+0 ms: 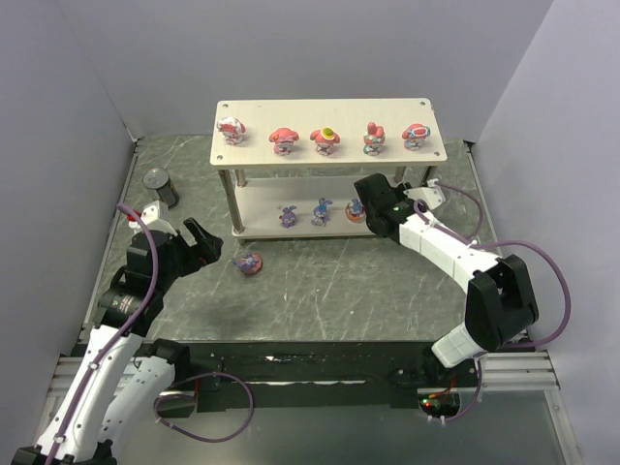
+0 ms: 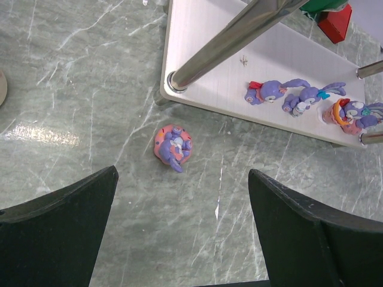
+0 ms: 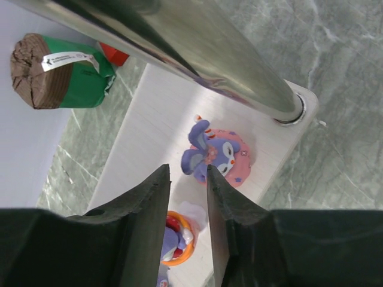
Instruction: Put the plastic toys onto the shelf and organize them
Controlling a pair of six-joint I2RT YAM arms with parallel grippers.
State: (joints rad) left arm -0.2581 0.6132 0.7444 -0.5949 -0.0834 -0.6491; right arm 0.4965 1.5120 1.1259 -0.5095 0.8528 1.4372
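At the upper left of the overhead view a dark can (image 1: 158, 181) stands on the counter (image 1: 329, 300). Below it the left gripper (image 1: 205, 242) hangs with its jaws spread wide, pinching nothing. The stray toy (image 1: 249, 263) — purple, rabbit-eared, on a pink base — lies on the counter just right of that gripper, apart from it. In the left wrist view it sits ahead of the two spread fingers (image 2: 60, 227), roughly on the line between them and short of the shelf's near corner.

The shelf (image 1: 291, 108) fills the upper middle. Its top board carries five pink-and-red hooded toys (image 1: 325, 140) in a row. On the lower board (image 1: 262, 201) three purple rabbit-eared toys (image 1: 321, 211) stand side by side, left of the right gripper (image 3: 188, 170), which reaches in under the top board from the right.

In the right wrist view that gripper's fingers are parted by a narrow gap with nothing between them. A pink-based rabbit toy (image 3: 218, 155) lies on the lower board just past the tips, beside the foot of a metal post (image 3: 179, 48). An orange-ringed toy (image 3: 176, 239) shows beneath the fingers. At the upper left, beyond the board, lies a green-wrapped brown roll (image 3: 60, 69).
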